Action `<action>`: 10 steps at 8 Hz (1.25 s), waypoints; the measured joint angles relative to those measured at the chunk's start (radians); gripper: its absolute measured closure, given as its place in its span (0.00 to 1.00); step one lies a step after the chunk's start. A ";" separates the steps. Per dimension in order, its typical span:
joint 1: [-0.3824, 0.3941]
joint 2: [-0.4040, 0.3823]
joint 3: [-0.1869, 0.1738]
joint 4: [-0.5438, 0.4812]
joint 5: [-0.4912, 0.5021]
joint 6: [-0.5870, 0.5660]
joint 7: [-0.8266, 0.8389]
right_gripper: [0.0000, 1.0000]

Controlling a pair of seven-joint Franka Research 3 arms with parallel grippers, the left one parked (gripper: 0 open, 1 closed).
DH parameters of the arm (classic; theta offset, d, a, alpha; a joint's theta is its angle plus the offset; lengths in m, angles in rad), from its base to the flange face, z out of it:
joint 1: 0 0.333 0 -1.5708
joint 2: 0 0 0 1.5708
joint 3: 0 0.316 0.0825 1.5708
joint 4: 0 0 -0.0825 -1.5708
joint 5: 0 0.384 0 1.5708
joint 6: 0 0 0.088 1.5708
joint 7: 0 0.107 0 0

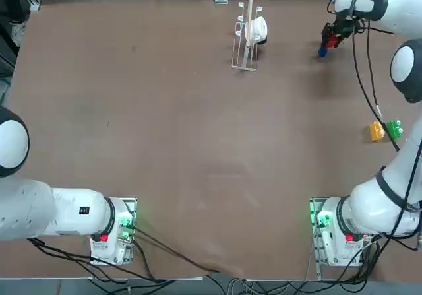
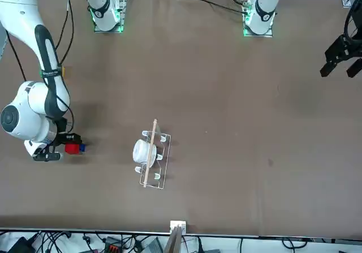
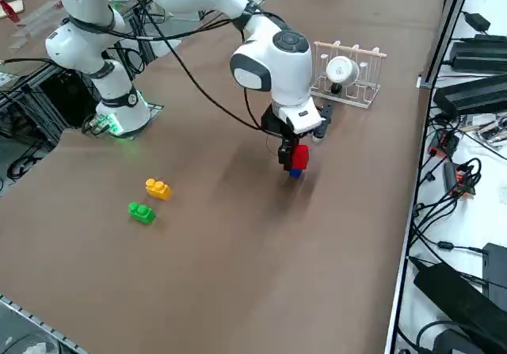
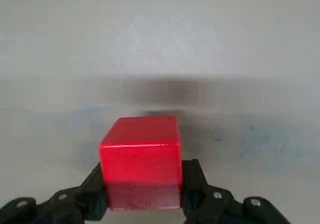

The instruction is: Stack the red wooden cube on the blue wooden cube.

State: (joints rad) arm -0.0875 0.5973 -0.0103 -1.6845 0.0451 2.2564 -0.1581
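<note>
**Desk:** Where does your stacking job stand?

**Field:** Near completion, by the look of it. Your right claw (image 4: pixel 144 186) is closed on a bright red, plain-faced wooden cube (image 4: pixel 142 169), its two fingers pressing opposite sides, above the far right part of the brown bench (image 1: pixel 165 110) as you see it from overhead.

**Desk:** And the cube meant to carry it?

**Field:** The small dark blue wooden cube (image 3: pixel 295 173) shows just below the red one in your right side view. The overhead and front views also fit a red-over-blue line-up. You cannot tell whether the faces meet or how squarely they align; the wrist view hides the blue cube entirely.

**Desk:** What is left for you to do?

**Field:** Likely just the finish: settle the red cube if any gap remains, then open the claw and back away cleanly. A stack standing on its own is not shown, as the claw has the red cube in its grip.

**Desk:** Any containers on your bench?

**Field:** One, a white wire rack with a pale wooden bar (image 2: pixel 150 154), well apart from the cubes. Inside it sits a white, rounded cup (image 1: pixel 257 30), apparently tipped on its side. You cannot tell whether the cup holds anything.
</note>
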 joint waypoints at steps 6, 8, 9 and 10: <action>0.001 0.000 0.000 0.000 0.006 -0.001 0.000 0.30; 0.001 0.000 0.000 0.000 0.007 -0.003 0.000 0.30; 0.001 0.000 0.000 0.000 0.007 -0.004 0.000 0.30; 0.001 0.000 0.000 0.000 0.007 -0.005 0.001 0.30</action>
State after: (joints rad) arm -0.0866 0.5972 -0.0099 -1.6844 0.0524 2.2518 -0.1575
